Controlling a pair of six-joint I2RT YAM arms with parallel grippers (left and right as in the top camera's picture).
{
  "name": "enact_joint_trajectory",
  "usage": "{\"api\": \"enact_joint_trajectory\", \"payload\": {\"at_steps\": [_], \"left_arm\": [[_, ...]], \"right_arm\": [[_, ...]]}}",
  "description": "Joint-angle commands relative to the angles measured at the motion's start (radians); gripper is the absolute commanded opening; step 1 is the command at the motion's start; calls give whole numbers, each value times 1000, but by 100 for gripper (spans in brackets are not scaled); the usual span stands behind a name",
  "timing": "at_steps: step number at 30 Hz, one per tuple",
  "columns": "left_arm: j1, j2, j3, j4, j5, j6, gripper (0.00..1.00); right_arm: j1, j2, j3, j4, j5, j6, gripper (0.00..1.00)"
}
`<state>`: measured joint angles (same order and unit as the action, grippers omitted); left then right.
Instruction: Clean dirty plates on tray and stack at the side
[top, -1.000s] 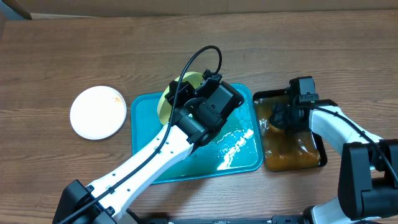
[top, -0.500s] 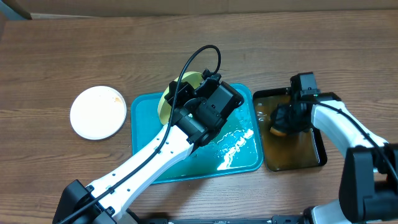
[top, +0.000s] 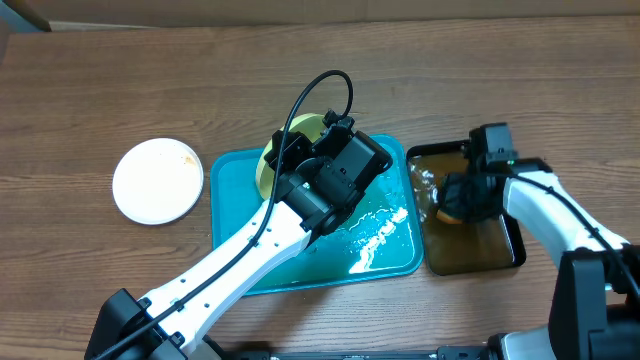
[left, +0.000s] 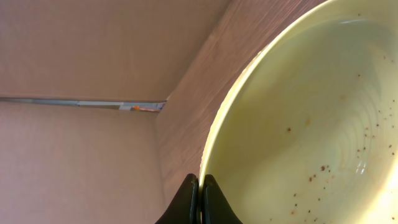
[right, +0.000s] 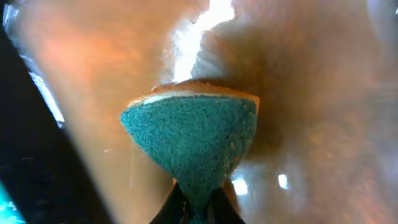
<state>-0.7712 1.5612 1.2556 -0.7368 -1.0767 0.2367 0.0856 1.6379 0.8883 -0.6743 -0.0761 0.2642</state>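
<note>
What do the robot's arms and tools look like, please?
The left arm and the right arm have white link shells and black joints. A thin black cable loops by the left wrist. The left tool and the right tool end in slim black fingers.

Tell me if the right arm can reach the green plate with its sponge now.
Probably not directly: the left gripper, clamped on the green plate, sits between it and the right gripper, whose sponge is in the black tray.
</note>
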Motion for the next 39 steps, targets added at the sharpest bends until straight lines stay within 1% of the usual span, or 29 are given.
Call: {"api": "enact_joint_trajectory", "payload": {"at_steps": [1,2,3,5,6,8,11,13,16,19,22,25,28,34,36,39], "left_arm": [[0,-24,5,0,-3,-35,4],[0,-24,5,0,-3,-35,4],[0,-24,5,0,-3,-35,4],[0,-24,5,0,-3,-35,4],[0,-24,5,0,-3,-35,4],[0,-24,5,-3,-3,-35,4],[0,-24,5,-10,-4,-36,4],[1,-24,5,-11,-4,-49,4],[13,-26,5,-19,-3,-105,4],[35,-38,5,-54,-3,-190,4],[68,-68,5,-108,3,-278,4],[126,-113,5,-164,85,-353,4],[217,-167,5,-211,187,-423,4],[458,-246,5,-225,323,-427,4],[545,-249,5,-225,406,-428,4],[695,-235,5,-224,576,-429,4]], "right_arm": [[-3,8,-51,67,7,-10,17],[-3,8,-60,97,7,-10,31],[-3,8,-64,116,7,-10,38],[-3,8,-57,137,6,-10,38],[-3,7,-51,135,6,-10,40],[-3,5,-23,105,3,-10,49],[-3,-14,40,33,4,-11,55],[-3,-39,93,-19,11,-11,56],[-3,-87,173,-87,23,-11,58],[-3,-135,238,-144,22,-11,61],[-1,-171,259,-188,19,-11,61],[-1,-179,259,-249,-20,-10,59],[-1,-178,257,-292,-23,-11,59],[-1,-178,257,-304,-23,-10,59],[-1,-178,257,-305,-23,-10,59],[-1,-178,257,-309,-23,-10,59]]}}
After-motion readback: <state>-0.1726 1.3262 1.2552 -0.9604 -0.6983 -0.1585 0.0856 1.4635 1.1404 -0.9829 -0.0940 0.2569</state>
